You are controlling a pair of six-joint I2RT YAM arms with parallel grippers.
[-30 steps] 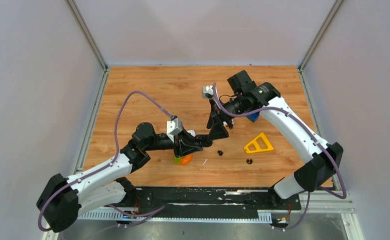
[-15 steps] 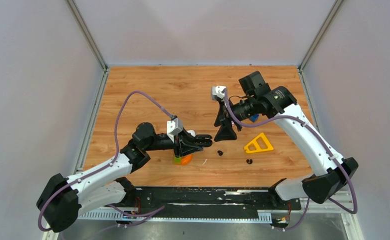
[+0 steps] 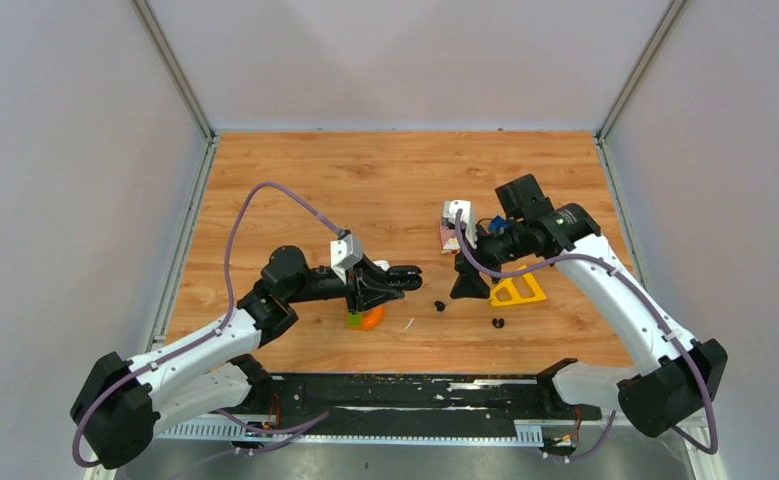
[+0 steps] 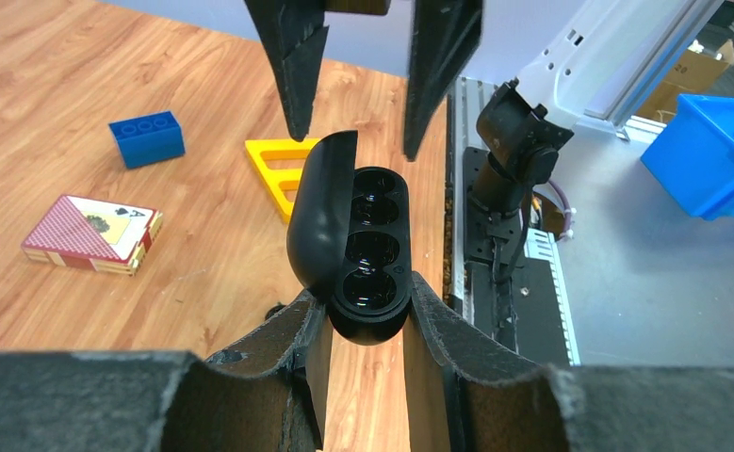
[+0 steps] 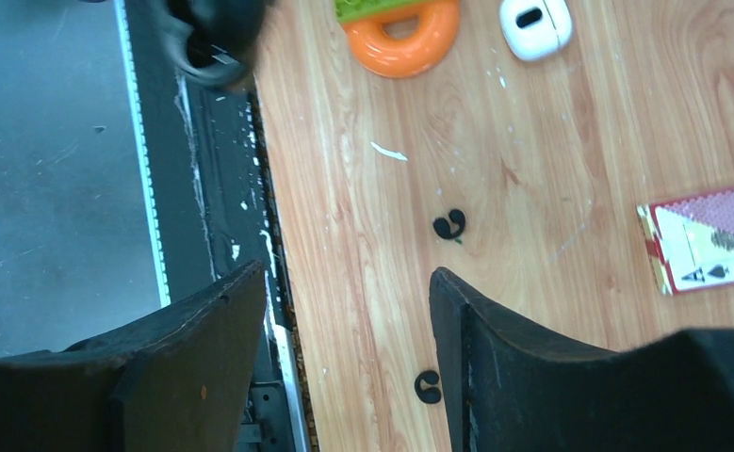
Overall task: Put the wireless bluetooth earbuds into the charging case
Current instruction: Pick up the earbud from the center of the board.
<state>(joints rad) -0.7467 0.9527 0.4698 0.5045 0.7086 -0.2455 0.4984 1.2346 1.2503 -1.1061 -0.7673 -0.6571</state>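
1. My left gripper is clamped on the black charging case, with 1 finger on each side of its base.
2. The case lid is swung open to the side. 4 round recesses face the left wrist camera. They look empty, but they're glossy black on black, so I can't be sure.
3. My right gripper is spread wide with nothing between its fingers. In the left wrist view its tips point at the open end of the case, near it but not touching.
4. The 1st black earbud lies on the table, just past 1 right fingertip in the right wrist view. In the top view it sits on the wood between my 2 grippers.
5. The 2nd black earbud is also on the wood, close to the inner edge of that same finger and well apart from the 1st.
6. A white case with a dark slot on top lies near the orange ring. A green block touches the ring.
7. A thin white sliver lies between the ring and the 1st black earbud.
8. The card deck, blue brick and yellow triangle sit apart from each other, beyond the case.
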